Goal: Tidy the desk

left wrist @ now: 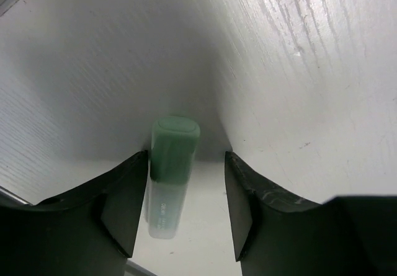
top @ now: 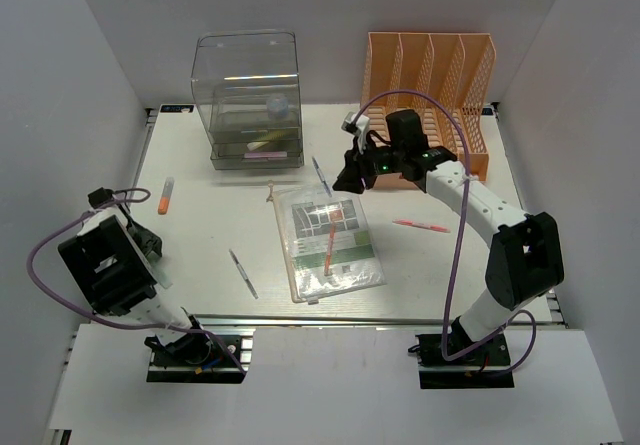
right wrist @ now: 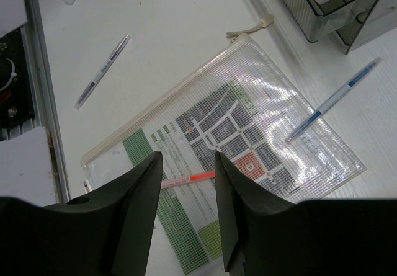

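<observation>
The white desk (top: pixel 200 235) holds scattered stationery. My left gripper (top: pixel 152 245) sits low at the desk's left side, open. In the left wrist view its fingers (left wrist: pixel 186 158) straddle a green-capped highlighter (left wrist: pixel 172 164) lying on the desk (left wrist: pixel 310 71), close to the left finger. My right gripper (top: pixel 350 177) hovers open above the far end of a clear mesh zip pouch (top: pixel 330 240). In the right wrist view its jaws (right wrist: pixel 187 158) frame a pink pen (right wrist: pixel 186 180) lying on the pouch (right wrist: pixel 248 127).
A clear drawer box (top: pixel 248 100) and an orange file rack (top: pixel 430 90) stand at the back. Loose on the desk are an orange highlighter (top: pixel 165 195), a blue pen (top: pixel 321 175), a grey pen (top: pixel 243 273) and a pink pen (top: pixel 420 225). A metal rail (top: pixel 330 318) runs along the front edge.
</observation>
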